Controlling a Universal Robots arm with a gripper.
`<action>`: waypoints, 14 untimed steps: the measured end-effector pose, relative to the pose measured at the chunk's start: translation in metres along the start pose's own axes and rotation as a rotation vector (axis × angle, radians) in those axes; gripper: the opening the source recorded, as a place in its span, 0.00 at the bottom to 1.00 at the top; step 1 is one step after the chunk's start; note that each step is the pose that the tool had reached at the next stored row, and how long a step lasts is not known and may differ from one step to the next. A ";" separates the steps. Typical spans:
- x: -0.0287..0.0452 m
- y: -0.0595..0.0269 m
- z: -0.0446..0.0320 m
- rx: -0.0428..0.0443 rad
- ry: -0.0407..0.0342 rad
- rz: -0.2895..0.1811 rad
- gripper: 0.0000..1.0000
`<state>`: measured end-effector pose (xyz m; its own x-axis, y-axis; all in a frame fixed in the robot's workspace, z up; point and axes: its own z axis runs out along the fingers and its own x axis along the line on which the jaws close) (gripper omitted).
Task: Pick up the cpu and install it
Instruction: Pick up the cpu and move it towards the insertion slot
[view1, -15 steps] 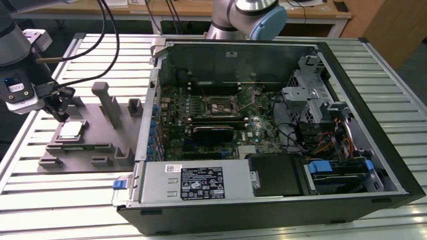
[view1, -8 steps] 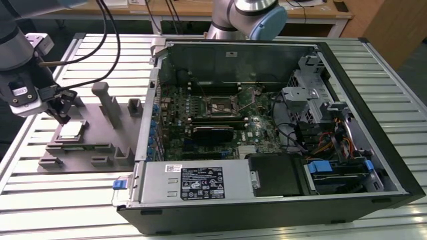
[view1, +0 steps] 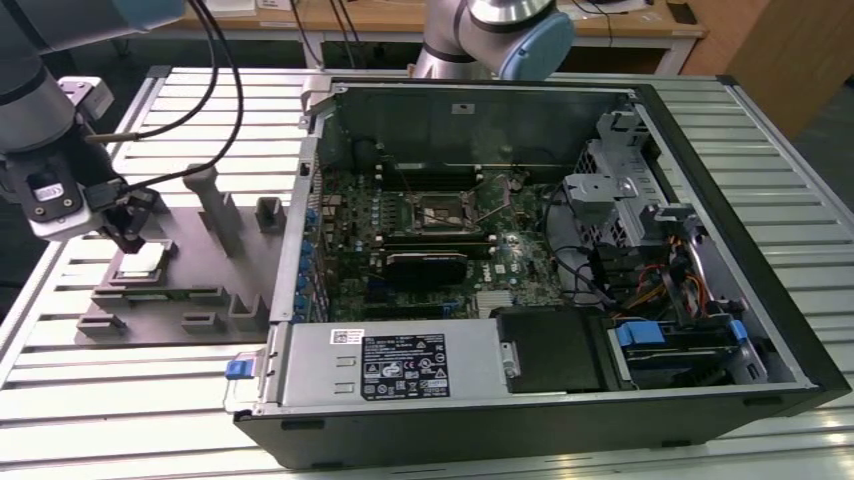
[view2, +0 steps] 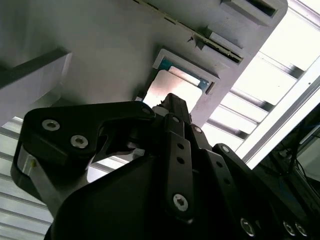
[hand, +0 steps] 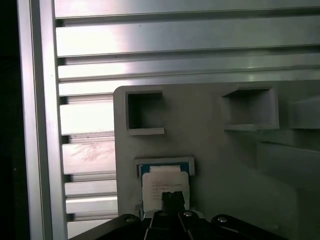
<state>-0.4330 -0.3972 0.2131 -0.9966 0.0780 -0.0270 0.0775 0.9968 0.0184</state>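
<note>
A slatted aluminium bench (view1: 787, 130) carries a grey plastic fixture plate (view1: 187, 275) on the exterior view's left and an open black computer case (view1: 790, 335) just beside it on the right. The flat square silvery cpu (view1: 142, 262) lies in a recess of the plate, with the black gripper (view1: 130, 240) directly over it.
</note>
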 end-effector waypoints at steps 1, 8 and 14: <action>0.0001 0.0000 0.0013 0.0000 0.0000 0.000 0.11; 0.0017 0.0043 0.0040 0.0000 0.0000 0.000 0.11; 0.0039 0.0041 0.0082 0.0001 0.0003 0.000 0.11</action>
<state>-0.4364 -0.3927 0.2048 -0.9966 0.0779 -0.0268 0.0774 0.9968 0.0183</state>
